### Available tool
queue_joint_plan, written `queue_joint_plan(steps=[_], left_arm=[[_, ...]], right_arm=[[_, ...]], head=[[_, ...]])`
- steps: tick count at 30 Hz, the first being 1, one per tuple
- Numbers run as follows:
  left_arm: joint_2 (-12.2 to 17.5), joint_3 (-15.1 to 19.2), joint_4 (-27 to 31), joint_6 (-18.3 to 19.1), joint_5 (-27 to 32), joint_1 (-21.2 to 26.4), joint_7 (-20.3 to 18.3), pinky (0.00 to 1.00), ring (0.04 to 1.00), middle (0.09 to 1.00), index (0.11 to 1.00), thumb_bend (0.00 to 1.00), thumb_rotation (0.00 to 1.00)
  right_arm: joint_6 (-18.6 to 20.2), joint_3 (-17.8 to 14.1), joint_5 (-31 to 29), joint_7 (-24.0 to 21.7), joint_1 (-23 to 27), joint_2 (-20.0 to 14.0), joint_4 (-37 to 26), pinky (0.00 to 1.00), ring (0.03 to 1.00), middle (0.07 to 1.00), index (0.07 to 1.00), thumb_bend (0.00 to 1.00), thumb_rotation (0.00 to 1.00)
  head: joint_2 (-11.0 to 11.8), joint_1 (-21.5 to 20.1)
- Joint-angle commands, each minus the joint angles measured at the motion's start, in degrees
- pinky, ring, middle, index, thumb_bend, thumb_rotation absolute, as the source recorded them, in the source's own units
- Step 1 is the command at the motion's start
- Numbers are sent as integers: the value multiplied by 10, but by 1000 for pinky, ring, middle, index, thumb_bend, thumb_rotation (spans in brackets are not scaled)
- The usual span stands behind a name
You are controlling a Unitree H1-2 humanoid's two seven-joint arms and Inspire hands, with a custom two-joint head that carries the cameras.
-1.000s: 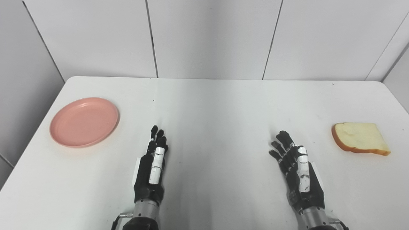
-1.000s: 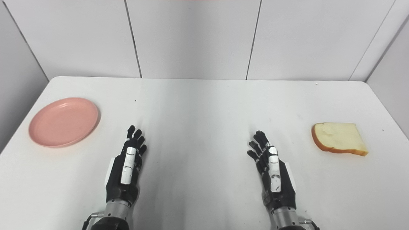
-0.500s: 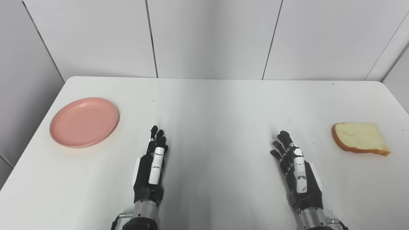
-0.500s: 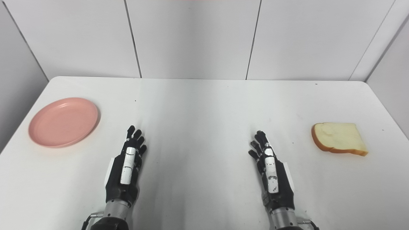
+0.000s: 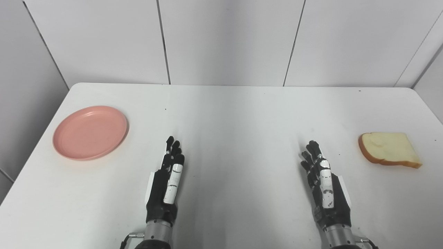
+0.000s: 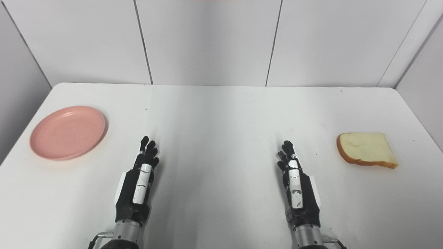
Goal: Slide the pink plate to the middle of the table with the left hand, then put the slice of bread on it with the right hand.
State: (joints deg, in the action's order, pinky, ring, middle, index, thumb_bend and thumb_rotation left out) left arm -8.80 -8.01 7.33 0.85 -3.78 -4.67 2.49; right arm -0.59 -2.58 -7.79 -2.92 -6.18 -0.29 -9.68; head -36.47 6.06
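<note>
- The pink plate sits far left and the bread far right, so nothing is done yet.
- The left hand and right hand wait near the table's front, fingers straight and close together, holding nothing.

A white table with rounded far corners fills most of the view, its top marked by a few small dark specks. Behind it stands a far wall of pale grey panels split by thin dark vertical seams. More panels close in at the left and right. The light is even and soft, with a faint sheen down the table's middle.
</note>
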Motion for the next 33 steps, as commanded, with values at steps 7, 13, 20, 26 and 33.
queue_joint_plan(steps=[7, 13, 20, 26, 33], left_arm=[[-12, -4, 3, -41, -16, 4, 17, 1000, 1000, 1000, 1000, 715, 930], [-11, -8, 3, -45, -26, 3, 18, 1000, 1000, 1000, 1000, 697, 941], [-10, -9, 5, -35, -24, 5, 14, 1000, 1000, 1000, 1000, 705, 942], [-10, -8, 0, -35, -19, 6, 13, 1000, 1000, 1000, 1000, 711, 936], [-12, -11, -23, -54, -23, 6, 15, 1000, 1000, 1000, 1000, 713, 923]], right_arm=[[-32, -3, -12, -4, -5, 4, 32, 989, 983, 980, 969, 811, 1000], [-31, 0, -8, -3, -7, 2, 32, 974, 973, 974, 956, 799, 1000], [-29, 3, 0, -3, -8, 0, 34, 963, 970, 978, 946, 789, 1000], [-32, 4, 6, -4, -8, -1, 38, 955, 967, 980, 940, 798, 1000], [-42, 1, -5, -16, -9, -8, 54, 978, 976, 990, 942, 787, 1000]], head=[[0, 0], [0, 1], [2, 2], [8, 4], [31, 30]])
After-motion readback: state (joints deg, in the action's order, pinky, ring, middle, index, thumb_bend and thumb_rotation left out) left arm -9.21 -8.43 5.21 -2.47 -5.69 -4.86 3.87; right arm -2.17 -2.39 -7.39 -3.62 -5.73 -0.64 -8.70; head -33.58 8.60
